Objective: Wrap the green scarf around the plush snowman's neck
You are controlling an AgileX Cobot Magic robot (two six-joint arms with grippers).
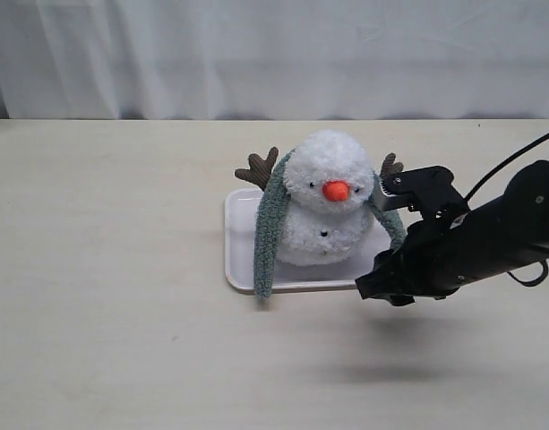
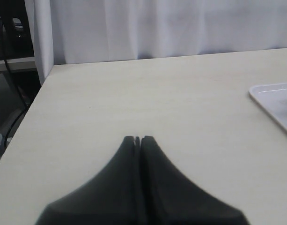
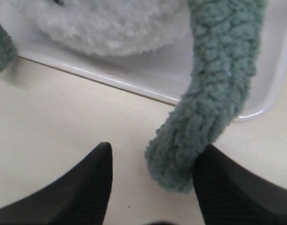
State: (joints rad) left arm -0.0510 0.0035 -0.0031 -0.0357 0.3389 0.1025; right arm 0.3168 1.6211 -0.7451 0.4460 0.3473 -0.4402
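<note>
So the green scarf (image 1: 270, 233) is draped behind the plush snowman (image 1: 326, 202), which sits on a white tray (image 1: 241, 269) on the bench (image 1: 122, 313), and both ends hang down the front, one on each side of the body. Nothing's crossed over yet, so I'd call this roughly halfway: looped round the back, front open. The right gripper (image 3: 157, 149) is down by the end on its own side, jaws apart with the fuzzy tip lying between them past the tray rim. It looks like the tip brushes one finger, but it isn't pinched. The left gripper (image 2: 137, 139) is off over bare bench with its jaws shut and empty. I reckon the next move calls for clamping one end and carrying it across under the carrot nose without dragging the plush over. Can't see the neck crease at all, or how the scarf sits at the back, and the right arm blocks that end in the exterior view.
</note>
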